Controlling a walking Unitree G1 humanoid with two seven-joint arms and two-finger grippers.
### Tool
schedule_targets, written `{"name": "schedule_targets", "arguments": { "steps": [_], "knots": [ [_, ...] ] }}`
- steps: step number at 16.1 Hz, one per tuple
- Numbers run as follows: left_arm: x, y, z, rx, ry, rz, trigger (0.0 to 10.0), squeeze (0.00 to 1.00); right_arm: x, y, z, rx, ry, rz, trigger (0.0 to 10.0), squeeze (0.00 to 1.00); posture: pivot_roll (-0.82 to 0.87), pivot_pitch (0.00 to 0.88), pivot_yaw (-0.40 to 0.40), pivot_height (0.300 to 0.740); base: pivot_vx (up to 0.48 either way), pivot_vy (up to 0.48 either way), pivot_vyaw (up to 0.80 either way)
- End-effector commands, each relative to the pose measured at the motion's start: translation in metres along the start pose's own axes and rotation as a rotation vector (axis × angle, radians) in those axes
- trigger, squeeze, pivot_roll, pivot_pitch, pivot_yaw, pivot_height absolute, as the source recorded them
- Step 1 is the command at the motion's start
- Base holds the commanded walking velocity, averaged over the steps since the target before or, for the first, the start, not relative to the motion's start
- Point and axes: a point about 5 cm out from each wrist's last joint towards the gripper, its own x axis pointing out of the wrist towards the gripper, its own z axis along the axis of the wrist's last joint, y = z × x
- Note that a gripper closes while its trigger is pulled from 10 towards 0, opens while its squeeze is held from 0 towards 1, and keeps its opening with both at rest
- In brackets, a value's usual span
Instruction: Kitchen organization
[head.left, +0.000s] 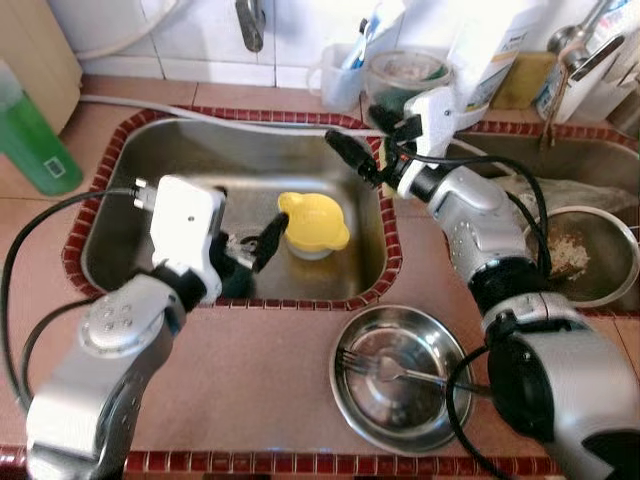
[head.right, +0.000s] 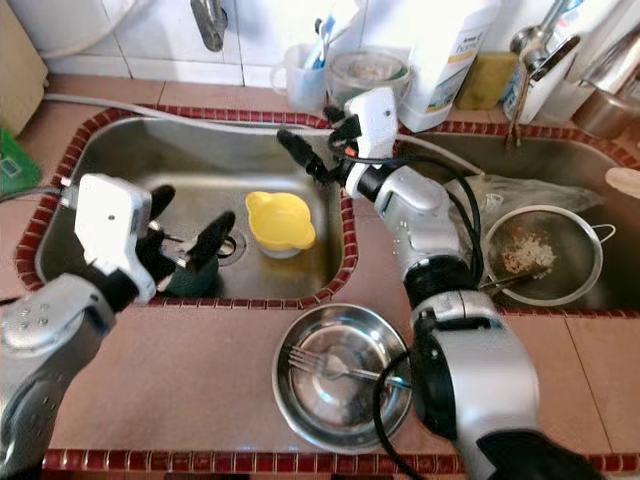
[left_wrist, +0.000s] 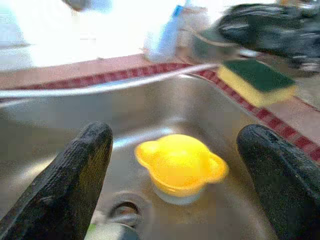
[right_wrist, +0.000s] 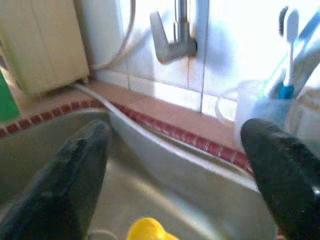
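My left jaws (head.right: 185, 250) hang above the left sink (head.left: 240, 150), spread wide apart and holding nothing. Just past them sits the yellow cup (head.left: 313, 224) — upright on the sink floor, beside the drain (head.right: 228, 245), not touching either finger. In my left wrist view the cup (left_wrist: 180, 166) lies between the two black fingers (left_wrist: 65, 185) but further out than their tips.

My right jaws (head.left: 362, 150) reach over the back right corner of the same sink, near its red-tiled rim, also apart and empty. Through the right wrist view I see the tap (right_wrist: 175, 35) on the white tiled wall, a hose (right_wrist: 125, 125) running along the rim, and a clear cup with a toothbrush (right_wrist: 287, 60).

On the tabletop (head.left: 250, 370) in front of the sink stands a steel bowl (head.left: 400, 380) with a fork (head.left: 375, 368) lying in it. The right sink (head.right: 560, 160) holds a strainer (head.right: 545, 255) with food scraps. A green bottle (head.left: 30, 135) stands at the far left, and a sponge (left_wrist: 255, 82) rests near the divider.
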Motion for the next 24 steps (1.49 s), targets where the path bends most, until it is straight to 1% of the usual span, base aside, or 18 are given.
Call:
{"name": "schedule_targets", "arguments": {
  "steps": [1,2,4,5,6,7,8,9,10,11,12,13,14,17,19,20,22,24],
  "knots": [
    [0.003,0.003,0.0,0.014,-0.012,0.025,10.0,0.0,-0.002,-0.002,0.008,0.004,-0.054,-0.025,10.0,1.0,0.03,0.119,-0.042,0.74,0.0,0.0,0.0],
    [0.011,0.012,-0.006,-0.011,-0.024,0.113,10.0,0.0,-0.008,-0.001,0.013,0.006,-0.11,-0.082,10.0,1.0,0.02,0.091,-0.029,0.74,0.0,0.0,0.0],
    [0.015,0.015,-0.011,-0.016,-0.013,0.156,10.0,0.0,-0.017,-0.003,0.003,0.018,-0.103,-0.156,10.0,1.0,0.01,0.076,-0.018,0.74,0.0,0.0,0.0],
    [0.019,0.018,-0.016,-0.028,0.003,0.183,10.0,0.0,-0.029,-0.004,-0.014,0.051,-0.074,-0.256,10.0,1.0,0.01,0.074,-0.017,0.74,0.0,0.0,0.0],
    [0.02,0.018,-0.017,-0.028,0.004,0.188,10.0,0.0,-0.031,-0.003,-0.016,0.057,-0.072,-0.27,10.0,1.0,0.01,0.068,-0.008,0.74,0.0,0.0,0.0],
    [0.021,0.022,-0.031,-0.002,0.027,0.225,10.0,0.0,-0.042,0.005,-0.029,0.07,-0.047,-0.334,10.0,1.0,0.0,0.054,0.002,0.74,0.0,0.0,0.0],
    [0.021,0.024,-0.04,-0.024,0.058,0.257,10.0,0.0,-0.048,0.01,-0.034,0.081,-0.05,-0.372,10.0,1.0,0.0,0.049,0.005,0.74,0.0,0.0,0.0],
    [0.022,0.022,-0.039,-0.035,0.057,0.247,10.0,0.0,-0.051,0.017,-0.031,0.073,-0.077,-0.373,10.0,1.0,-0.02,0.048,0.01,0.74,0.0,0.0,0.0],
    [0.024,0.018,-0.026,-0.048,-0.011,0.219,10.0,0.0,-0.052,0.02,-0.026,0.091,-0.103,-0.375,10.0,1.0,-0.02,0.042,0.008,0.74,0.0,0.0,0.0],
    [0.028,0.017,-0.022,-0.079,-0.046,0.226,10.0,0.0,-0.053,0.025,-0.022,0.095,-0.119,-0.394,10.0,1.0,-0.02,0.037,0.004,0.74,0.0,0.0,0.0],
    [0.029,0.017,-0.023,-0.062,-0.055,0.225,10.0,0.0,-0.055,0.028,-0.021,0.08,-0.117,-0.399,10.0,0.54,-0.03,0.032,0.002,0.74,0.0,0.0,0.0],
    [0.03,0.017,-0.022,-0.042,-0.07,0.23,10.0,0.0,-0.057,0.03,-0.019,0.07,-0.113,-0.409,10.0,0.0,-0.03,0.03,0.0,0.74,0.0,0.0,0.0],
    [0.029,0.016,-0.02,-0.063,-0.087,0.233,10.0,0.0,-0.059,0.033,-0.017,0.065,-0.116,-0.411,10.0,0.0,-0.03,0.025,-0.003,0.74,0.0,0.0,0.0],
    [0.024,0.014,-0.025,-0.062,-0.101,0.234,10.0,0.0,-0.068,0.048,-0.021,0.034,-0.097,-0.387,10.0,0.0,-0.03,0.008,-0.011,0.74,0.0,0.0,0.0],
    [0.02,0.014,-0.025,-0.029,-0.121,0.239,10.0,0.0,-0.073,0.055,-0.025,0.038,-0.078,-0.391,10.0,0.0,-0.02,0.001,-0.014,0.74,0.0,0.0,0.0],
    [0.018,0.014,-0.027,-0.026,-0.123,0.245,10.0,0.0,-0.076,0.058,-0.027,0.016,-0.064,-0.386,10.0,0.0,-0.02,0.0,-0.014,0.74,0.0,0.0,0.0],
    [0.015,0.014,-0.03,-0.018,-0.124,0.249,10.0,0.0,-0.08,0.062,-0.032,-0.012,-0.037,-0.377,10.0,0.0,-0.02,0.0,-0.017,0.74,0.0,0.0,0.0],
    [0.014,0.015,-0.042,-0.007,-0.098,0.253,10.0,0.0,-0.081,0.062,-0.038,-0.018,-0.011,-0.376,10.0,0.0,-0.02,0.0,-0.021,0.74,0.0,0.0,0.0]
  ]
}}
